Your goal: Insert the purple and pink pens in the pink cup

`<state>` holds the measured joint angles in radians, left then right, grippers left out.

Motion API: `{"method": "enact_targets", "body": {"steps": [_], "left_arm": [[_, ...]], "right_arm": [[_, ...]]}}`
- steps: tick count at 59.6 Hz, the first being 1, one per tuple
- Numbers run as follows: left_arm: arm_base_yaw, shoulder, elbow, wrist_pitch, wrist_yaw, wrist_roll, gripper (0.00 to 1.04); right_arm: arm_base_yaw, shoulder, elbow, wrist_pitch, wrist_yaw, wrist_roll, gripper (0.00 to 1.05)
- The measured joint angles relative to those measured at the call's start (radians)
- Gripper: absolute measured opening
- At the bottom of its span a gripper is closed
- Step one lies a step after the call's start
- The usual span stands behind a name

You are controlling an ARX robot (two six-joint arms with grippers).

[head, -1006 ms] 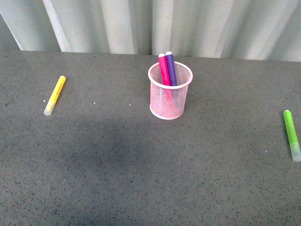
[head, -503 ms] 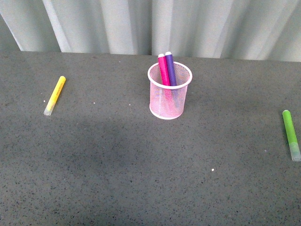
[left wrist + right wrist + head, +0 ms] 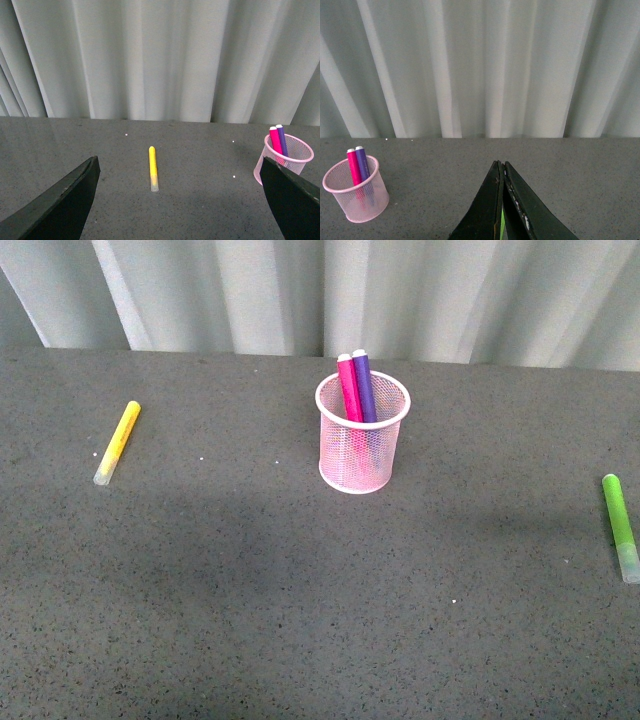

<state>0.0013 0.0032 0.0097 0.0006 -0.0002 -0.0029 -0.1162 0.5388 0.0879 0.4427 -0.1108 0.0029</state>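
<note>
Two pens, the pink pen (image 3: 347, 385) and the purple pen (image 3: 364, 383), stand inside the pink cup (image 3: 361, 450), side by side, leaning toward the cup's far rim, tips poking above it. Cup sits upright near the back middle of the table (image 3: 300, 620). Task looks done, judging by this layout.

Left gripper (image 3: 175, 200): jaws spread wide, nothing between them, yellow marker (image 3: 117, 441) visible through the gap, well apart from the cup. Right gripper (image 3: 502, 200): jaws pressed together, holding nothing that I can see; a sliver of green shows right behind the jaw line, probably the green marker (image 3: 620, 525) lying on the table beyond. Neither arm shows in the front view.

Risks: mesh cup looks light and the pens lean to one side, so a bump from a retreating arm could tip it and spill both. A needless extra grab at the yellow or green marker would put a wrong pen in.

Surface is dark grey, speckled, flat, with a few white flecks. Backdrop is a pale grey pleated curtain (image 3: 450, 300). Soft shadow across the table's middle.
</note>
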Motion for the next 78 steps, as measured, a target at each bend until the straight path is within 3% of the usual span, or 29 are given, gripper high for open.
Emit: {"method": "enact_targets", "body": {"steps": [6,12,61,68,78], "left_arm": [[0.0,0.0,0.0,0.0,0.0,0.0,0.98],[0.0,0.0,0.0,0.0,0.0,0.0,0.98],[0.0,0.0,0.0,0.0,0.0,0.0,0.98],[0.0,0.0,0.0,0.0,0.0,0.0,0.98],[0.0,-0.001,0.0,0.0,0.0,0.0,0.98]], "right_arm": [[0.069,-0.049,-0.018,-0.031,0.097,0.0,0.04],[0.111,-0.094,-0.031,-0.058,0.102,-0.001,0.04],[0.113,-0.363,-0.066,-0.263,0.111,0.0,0.04],[0.113,-0.496,-0.065,-0.43,0.11,0.0,0.04],[0.113,-0.534,-0.065,-0.441,0.111,0.0,0.04]]}}
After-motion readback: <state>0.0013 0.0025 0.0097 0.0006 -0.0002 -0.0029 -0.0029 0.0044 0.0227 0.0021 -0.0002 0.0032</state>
